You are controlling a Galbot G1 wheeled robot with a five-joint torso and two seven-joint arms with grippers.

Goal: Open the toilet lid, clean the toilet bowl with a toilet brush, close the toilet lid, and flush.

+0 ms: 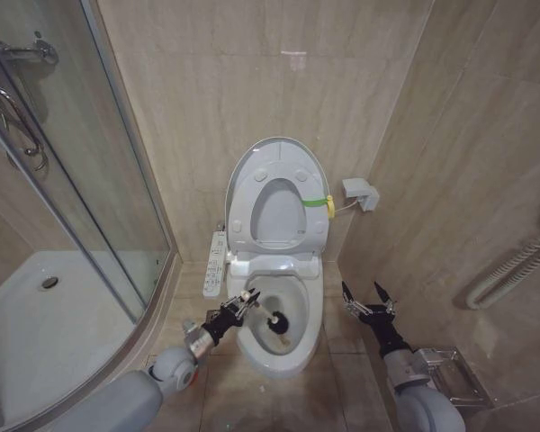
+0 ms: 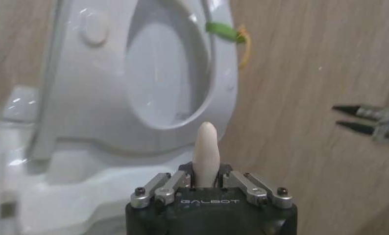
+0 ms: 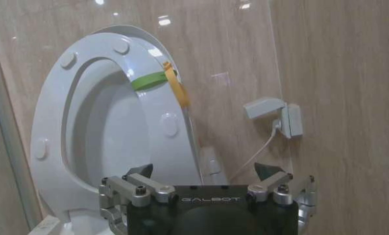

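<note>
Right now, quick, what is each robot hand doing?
Left tool: shut on the toilet brush, its head inside the toilet bowl.
Right tool: open, holding nothing, beside the bowl.

Toilet bowl (image 1: 283, 346) on, seemingly, tiled floor (image 1: 252, 400).

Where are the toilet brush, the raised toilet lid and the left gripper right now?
toilet brush (image 1: 276, 319): head view, on its dark head inside the bowl.
toilet lid (image 1: 252, 164): head view, on the upright cover's upper left rim.
left gripper (image 1: 246, 300): head view, at the fingertips shut on the brush handle, over the bowl's left rim.
</note>
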